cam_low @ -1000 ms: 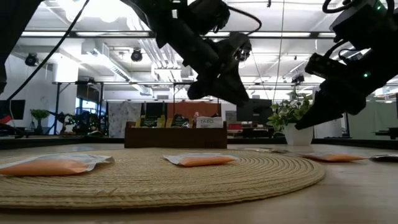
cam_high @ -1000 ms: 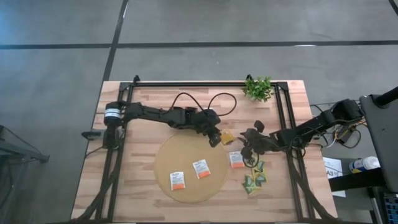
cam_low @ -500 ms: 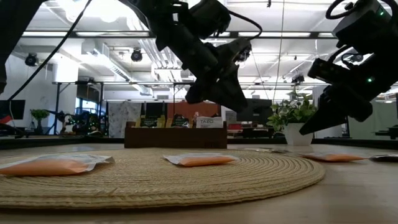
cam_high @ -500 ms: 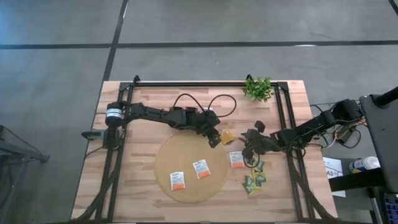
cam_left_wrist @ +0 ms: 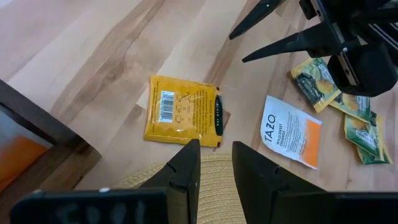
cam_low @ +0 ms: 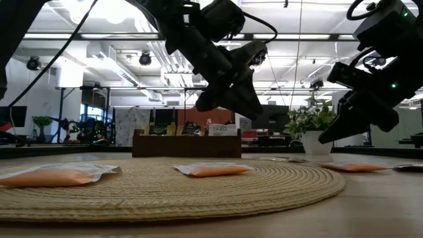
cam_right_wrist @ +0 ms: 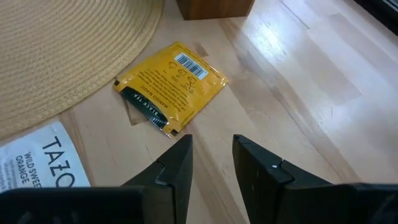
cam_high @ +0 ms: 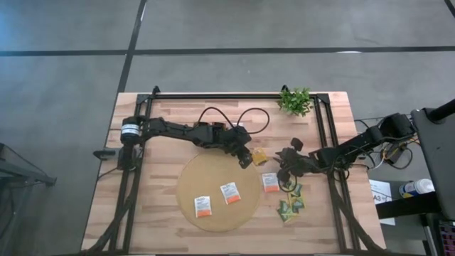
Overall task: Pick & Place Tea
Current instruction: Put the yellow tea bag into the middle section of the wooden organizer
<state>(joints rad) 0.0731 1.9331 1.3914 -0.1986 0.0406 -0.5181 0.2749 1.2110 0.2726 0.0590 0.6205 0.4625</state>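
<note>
Bare wood rings the yellow sachet (cam_right_wrist: 171, 86), but the mat (cam_right_wrist: 68, 56) edge and tray (cam_right_wrist: 214, 7) corner crowd it (both grippers hover close above)

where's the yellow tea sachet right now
In the high view the yellow sachet lies flat on the bare wood just off the round mat's upper-right edge, between the two arms' tools.

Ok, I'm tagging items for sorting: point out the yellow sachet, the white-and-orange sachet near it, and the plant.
yellow sachet (cam_left_wrist: 181, 118), left wrist view, middle of its face.
white-and-orange sachet (cam_left_wrist: 290, 139), left wrist view, centre of the packet.
plant (cam_high: 295, 101), high view, middle of the leaves.
</note>
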